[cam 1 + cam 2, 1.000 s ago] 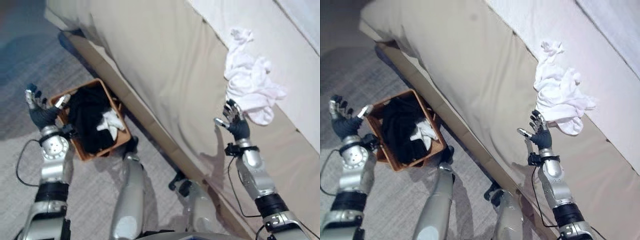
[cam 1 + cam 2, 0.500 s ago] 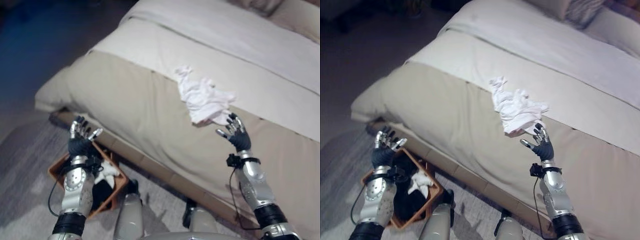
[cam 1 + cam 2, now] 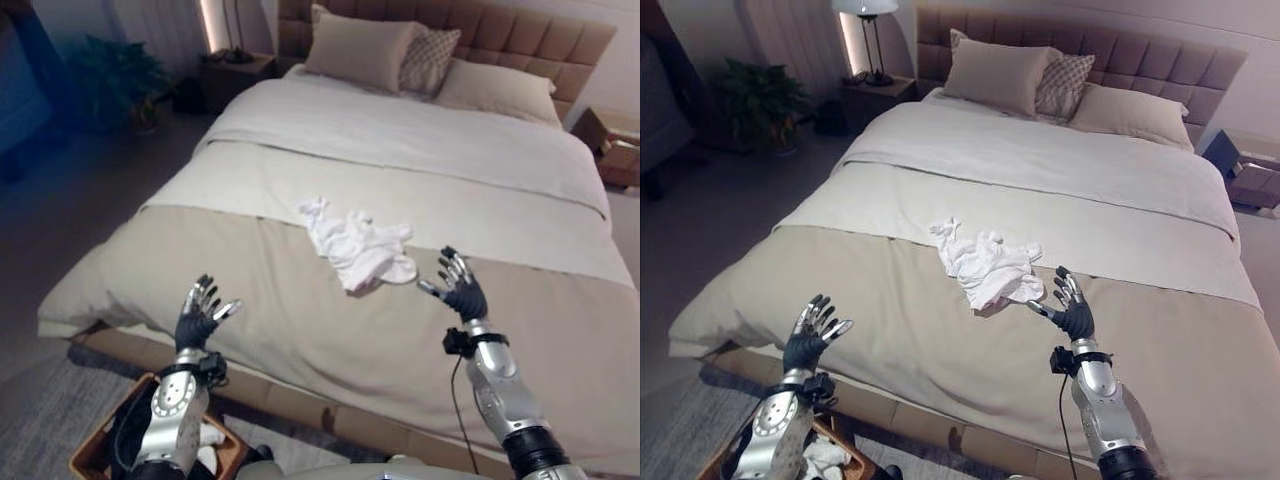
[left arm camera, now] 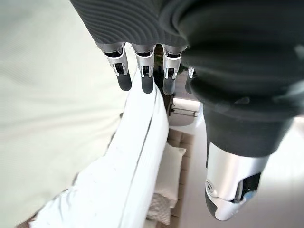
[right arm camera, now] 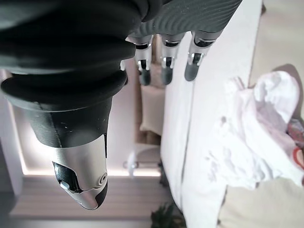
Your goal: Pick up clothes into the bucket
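Your white clothes [image 3: 357, 243] lie in a crumpled, twisted heap on the bed [image 3: 300, 180], roughly midway across it, right on the line where the pale sheet meets the beige cover. The heap is soft and wrinkled, with one thin end trailing toward the head of the bed and a fuller, folded lobe hanging over onto the beige cover toward the foot edge. In the right wrist view the cloth shows deep creases and a faint pinkish tint at one fold.

Your right robot hand [image 3: 458, 290] is raised above the beige cover just beside the foot-side lobe of the clothes, palm facing inward, fingers spread and straight, holding nothing; it does not touch the cloth.

Your left robot hand [image 3: 200, 315] is also held up with fingers spread and empty, over the foot edge of the bed near its left corner, well apart from the clothes.

The bucket [image 3: 88, 462], an orange-brown bin, stands on the floor below the foot edge, under your left arm, with dark and white cloth already inside.

Pillows [image 3: 362, 53] rest at the head of the bed.
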Controlling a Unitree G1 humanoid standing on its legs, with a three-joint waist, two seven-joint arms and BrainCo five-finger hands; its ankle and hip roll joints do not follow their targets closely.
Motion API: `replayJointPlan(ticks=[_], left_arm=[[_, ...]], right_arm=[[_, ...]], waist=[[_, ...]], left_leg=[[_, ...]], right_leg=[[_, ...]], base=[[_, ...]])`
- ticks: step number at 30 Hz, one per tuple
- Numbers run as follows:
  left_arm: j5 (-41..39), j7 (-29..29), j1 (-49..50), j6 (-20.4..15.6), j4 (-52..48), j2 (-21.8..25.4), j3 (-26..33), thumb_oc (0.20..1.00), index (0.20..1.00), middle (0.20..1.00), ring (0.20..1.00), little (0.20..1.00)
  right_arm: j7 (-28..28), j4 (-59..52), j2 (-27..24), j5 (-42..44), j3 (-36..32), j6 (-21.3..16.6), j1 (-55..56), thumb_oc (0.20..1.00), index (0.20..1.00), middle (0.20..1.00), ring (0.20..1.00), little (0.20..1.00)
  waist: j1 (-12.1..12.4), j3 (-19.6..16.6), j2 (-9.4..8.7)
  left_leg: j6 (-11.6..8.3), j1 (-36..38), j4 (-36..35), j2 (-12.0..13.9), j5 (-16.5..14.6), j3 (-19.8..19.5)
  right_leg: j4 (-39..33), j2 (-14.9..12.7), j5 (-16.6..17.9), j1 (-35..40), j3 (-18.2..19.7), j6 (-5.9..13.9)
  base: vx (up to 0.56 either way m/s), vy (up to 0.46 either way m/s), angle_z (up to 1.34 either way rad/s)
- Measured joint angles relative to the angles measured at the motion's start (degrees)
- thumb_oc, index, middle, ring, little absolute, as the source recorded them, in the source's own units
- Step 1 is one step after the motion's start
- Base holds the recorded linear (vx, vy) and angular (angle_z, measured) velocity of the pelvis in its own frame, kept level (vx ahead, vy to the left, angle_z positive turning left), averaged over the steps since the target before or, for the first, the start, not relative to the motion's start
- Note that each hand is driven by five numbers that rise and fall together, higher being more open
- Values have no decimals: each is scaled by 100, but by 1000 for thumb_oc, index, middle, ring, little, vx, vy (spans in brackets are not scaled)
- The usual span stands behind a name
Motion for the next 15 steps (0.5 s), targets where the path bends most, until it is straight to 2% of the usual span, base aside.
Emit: replayJointPlan(ticks=[5,8,9,10,11,14,15], left_arm=[[-3,-124,33,89,-1,-78,-19,1000,1000,1000,1000,1000],[-21,-172,36,134,-3,-122,-126,1000,1000,1000,1000,1000],[-17,-169,15,138,7,-111,-215,1000,1000,1000,1000,1000],[-11,-170,-59,148,45,-121,-416,1000,1000,1000,1000,1000],[-11,-177,-56,168,61,-153,-443,1000,1000,1000,1000,1000],[3,-178,-26,262,204,-162,-438,1000,1000,1000,1000,1000],[94,-179,-21,268,250,-75,-437,1000,1000,1000,1000,1000]], right_arm=[[-71,-3,-34,-96,32,69,-20,1000,1000,1000,1000,1000],[-163,94,-138,-64,128,71,-242,1000,1000,1000,1000,1000],[-216,183,-167,-40,125,70,-365,1000,1000,1000,1000,1000],[-323,328,-218,96,70,74,-661,1000,1000,1000,1000,1000],[-349,353,-234,132,38,81,-770,1000,1000,1000,1000,1000],[-439,357,-20,154,11,120,-834,1000,1000,1000,1000,1000],[-445,345,96,154,3,121,-833,1000,1000,1000,1000,1000]], waist=[[-12,38,115],[130,160,247],[137,213,284],[133,324,395],[133,366,445],[131,436,416],[137,477,327]], left_leg=[[-18,13,34,187,20,-138],[-20,-137,141,239,19,-353],[-20,-252,190,185,18,-548],[-87,-575,315,-3,-36,-1129],[-78,-633,275,-75,-66,-1229],[-12,-612,102,-241,51,-1168],[-11,-482,96,-377,15,-1031]], right_leg=[[-103,246,-14,131,-92,-22],[-92,357,-16,93,-99,-93],[-92,357,14,42,-124,-110],[-72,274,21,-195,-155,-100],[-59,240,29,-289,-146,-92],[-6,38,101,-381,-115,-29],[14,-76,88,-405,4,-35]], base=[[-40,-118,5],[-141,77,4],[-47,135,26],[21,176,20],[81,201,16],[131,198,1],[121,126,-29]])
